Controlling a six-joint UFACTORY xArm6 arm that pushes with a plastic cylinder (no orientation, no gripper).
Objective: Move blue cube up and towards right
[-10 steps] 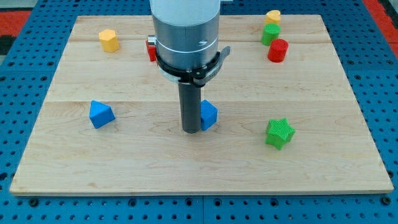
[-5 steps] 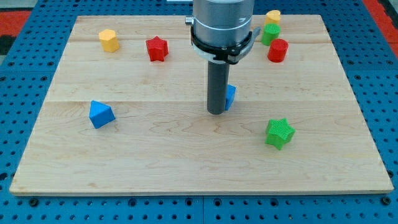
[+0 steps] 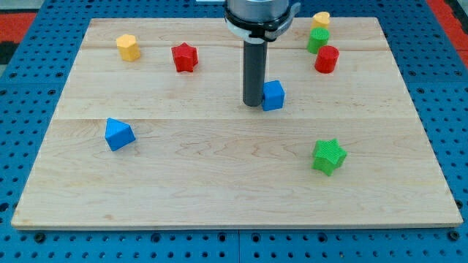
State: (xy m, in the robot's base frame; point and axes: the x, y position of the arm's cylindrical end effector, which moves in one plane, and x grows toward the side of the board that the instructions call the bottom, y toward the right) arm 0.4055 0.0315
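The blue cube (image 3: 273, 96) sits on the wooden board (image 3: 219, 183) a little right of centre, in the upper half. My tip (image 3: 253, 104) stands right against the cube's left side, touching it or nearly so. The dark rod rises from the tip to the arm's grey body at the view's top.
A second blue block (image 3: 118, 134) lies at the left. A green star (image 3: 328, 156) lies at the lower right. A red star (image 3: 185, 57) and a yellow block (image 3: 128, 47) lie at the upper left. A red cylinder (image 3: 326, 59), a green block (image 3: 318, 40) and a yellow block (image 3: 320, 20) cluster at the upper right.
My tip has moved up and to the right, pushing the blue cube up and right with it. The red star, hidden before, now shows.
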